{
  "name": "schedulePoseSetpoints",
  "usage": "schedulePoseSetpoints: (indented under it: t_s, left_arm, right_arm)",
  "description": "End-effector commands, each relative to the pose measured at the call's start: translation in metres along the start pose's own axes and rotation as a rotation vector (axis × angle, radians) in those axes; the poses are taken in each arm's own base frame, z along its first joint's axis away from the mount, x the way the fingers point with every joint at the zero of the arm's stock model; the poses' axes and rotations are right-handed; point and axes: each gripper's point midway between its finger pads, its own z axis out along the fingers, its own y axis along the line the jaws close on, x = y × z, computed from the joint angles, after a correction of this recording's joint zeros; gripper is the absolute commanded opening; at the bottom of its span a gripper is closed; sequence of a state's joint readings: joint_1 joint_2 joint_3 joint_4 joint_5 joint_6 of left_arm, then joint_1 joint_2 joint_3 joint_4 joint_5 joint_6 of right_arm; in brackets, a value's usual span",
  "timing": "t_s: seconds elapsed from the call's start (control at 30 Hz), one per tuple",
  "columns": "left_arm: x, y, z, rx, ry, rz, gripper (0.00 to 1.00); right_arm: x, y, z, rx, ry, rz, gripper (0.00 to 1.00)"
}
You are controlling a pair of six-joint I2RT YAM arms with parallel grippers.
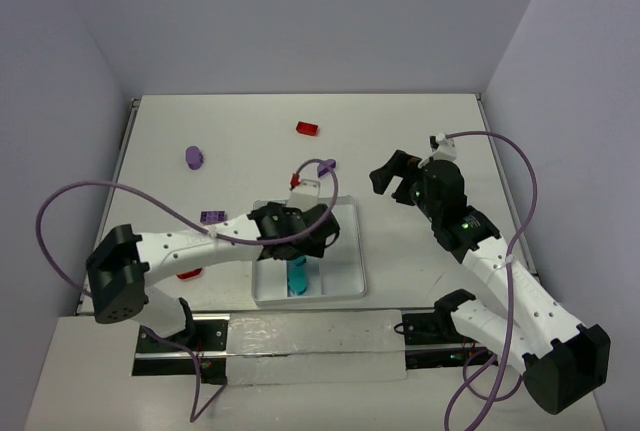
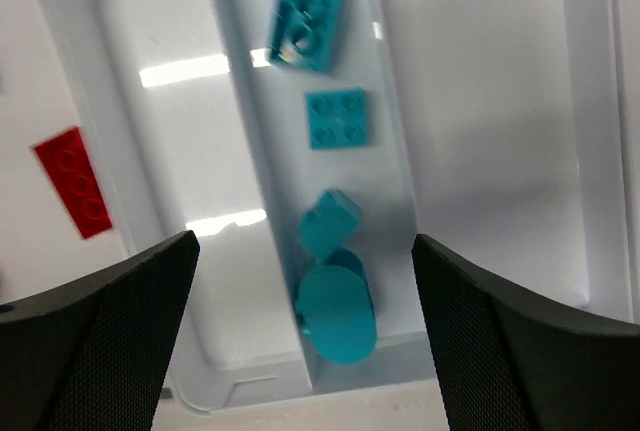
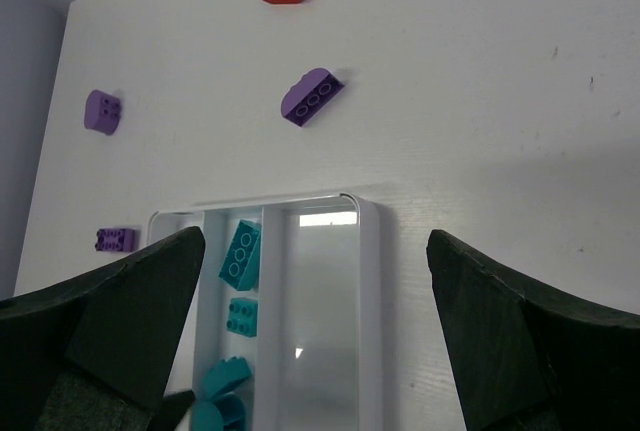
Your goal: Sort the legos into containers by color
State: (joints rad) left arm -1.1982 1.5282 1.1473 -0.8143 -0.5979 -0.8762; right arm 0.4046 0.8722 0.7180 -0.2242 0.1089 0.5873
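The white tray (image 1: 345, 251) has three long containers side by side. Several teal legos lie in its middle container (image 2: 390, 151): a long brick (image 2: 308, 6), a square one (image 2: 336, 118) and two rounded ones (image 2: 337, 316). My left gripper (image 2: 305, 276) hangs open right over them, holding nothing; in the top view this gripper (image 1: 308, 235) covers the tray's far half. The right gripper (image 1: 397, 173) floats open and empty to the right of the tray. Loose on the table are a red brick (image 1: 307, 129), purple bricks (image 1: 326, 165) (image 1: 195, 157) (image 1: 211, 217) and another red brick (image 1: 189, 273).
The tray's outer containers (image 3: 320, 321) hold no bricks where visible. One red brick (image 2: 74, 181) lies just left of the tray rim. Side walls close off the table left and right. A purple cable (image 1: 70, 201) loops from the left arm.
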Motion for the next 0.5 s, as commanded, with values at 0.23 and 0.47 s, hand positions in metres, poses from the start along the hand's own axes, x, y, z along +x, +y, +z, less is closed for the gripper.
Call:
schedulePoseSetpoints:
  t_s: [0.23, 0.47]
  left_arm:
    - [-0.128, 0.16, 0.036, -0.169, -0.149, -0.417, 0.98]
    - [-0.157, 0.254, 0.1, -0.249, -0.076, -0.599, 0.99]
  right_arm:
    - [-0.016, 0.013, -0.003, -0.058, -0.061, 0.028, 1.0]
    - [-0.016, 0.021, -0.001, -0.094, -0.048, 0.029, 1.0]
